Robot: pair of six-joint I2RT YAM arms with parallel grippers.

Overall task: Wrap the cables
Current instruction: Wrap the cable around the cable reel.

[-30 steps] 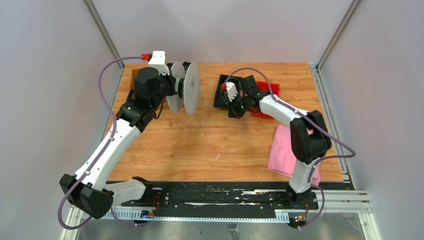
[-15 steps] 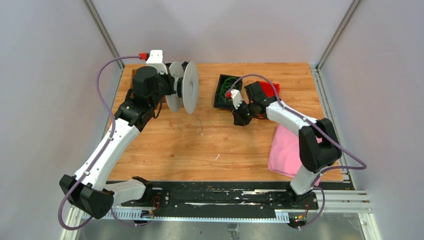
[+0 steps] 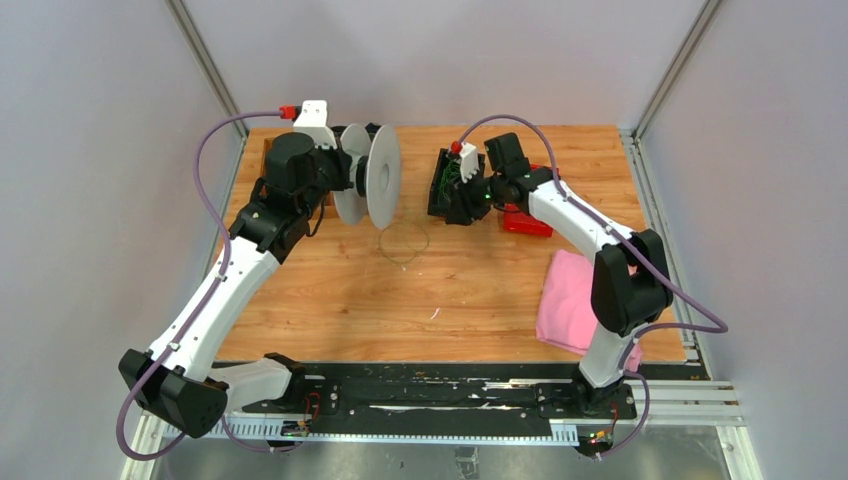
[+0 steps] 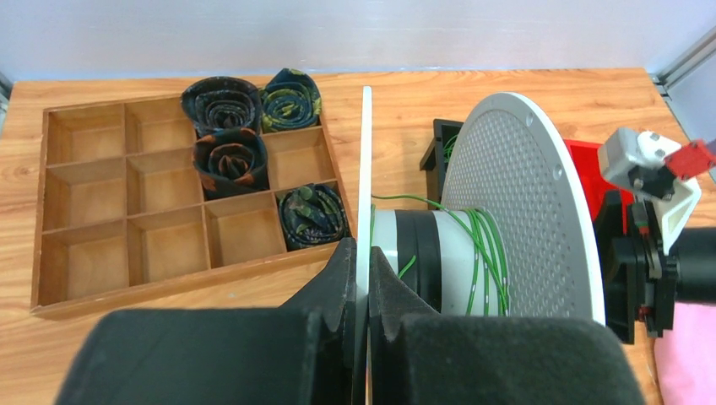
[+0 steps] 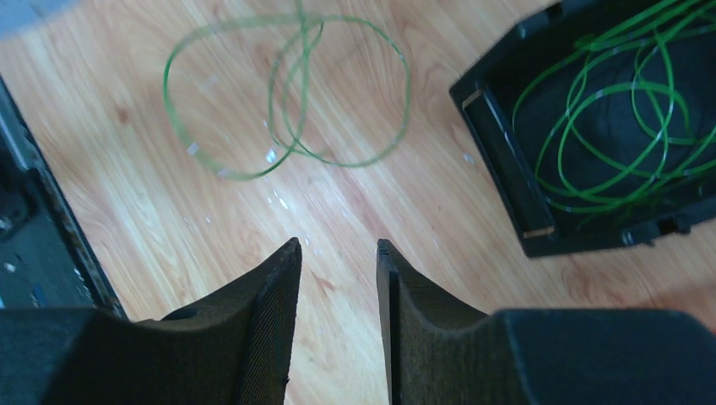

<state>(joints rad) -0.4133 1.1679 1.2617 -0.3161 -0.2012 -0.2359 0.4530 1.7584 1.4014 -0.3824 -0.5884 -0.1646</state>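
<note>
**On the workbench, one arm grips the spool while the other hangs over loose wire**

From above, the left gripper [image 3: 348, 180] holds the grey spool [image 3: 382, 186] on edge at the far left of the wooden table [image 3: 450, 290]. The right gripper [image 3: 462, 198] hangs at the near rim of a black tray [image 3: 441, 190]. One loose cable [image 3: 403, 243] lies in a round loop on the wood just on the near side of the spool, between the two arms. A red tray [image 3: 527, 222] sits right of the black one, and a pink cloth [image 3: 565, 300] lies near the right arm's base. From this height it cannot be made out how either pair of jaws stands.

At the left wrist, the answer is plain: the jaws are pinched tight on the spool's thin near flange [image 4: 366, 169]. Only this view shows the wound cable [image 4: 483, 257], green turns lying around the hub. Behind it is a wooden compartment box [image 4: 84, 194], with four dark rolled bundles [image 4: 230, 160] filling neighbouring cells on its right side.

At the right wrist, the fingers [image 5: 270, 304] stand partly apart with bare wood between them, gripping nothing. Ahead of them the loose cable [image 5: 291, 145] shows as two overlapping green rings, a detail lost overhead. Beside it the tray [image 5: 500, 169] holds coiled cables [image 5: 608, 110], several bright green loops tangled together
</note>
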